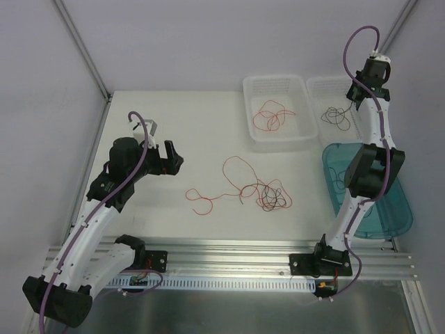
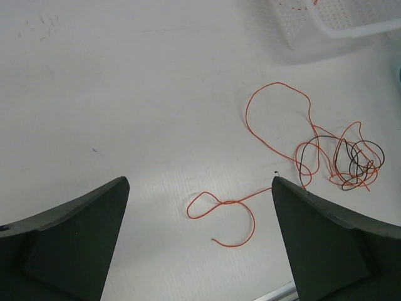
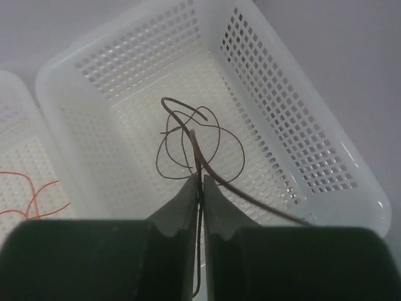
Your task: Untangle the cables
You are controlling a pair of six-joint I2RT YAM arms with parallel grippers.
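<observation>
While the left gripper point(image 2: 199, 183) hangs over the worktop's left-middle w/ fingers point(image 2: 75, 241) spread wide & nothing btwn them, the tangle of cables point(image 1: 268, 195) lies near the worktop's centre, a bit toward the near edge: red-orange & dark strands knotted together. One red-orange strand point(image 2: 233, 202) runs out of it leftward & ends in a loose hook just ahead of the released jaws, not touching them. At the far right corner the right gripper point(image 3: 200, 183) is clenched on a dark brown cable point(image 3: 197, 135), pinched btwn its fingertips. Rest of that cable coils on the floor of the right perforated basket point(image 3: 369, 210). The left perforated basket point(image 1: 281, 142), just beside it, holds a red-orange cable point(image 1: 270, 117). A teal tray point(image 1: 389, 216) sits at the right edge, partly under the right arm.
</observation>
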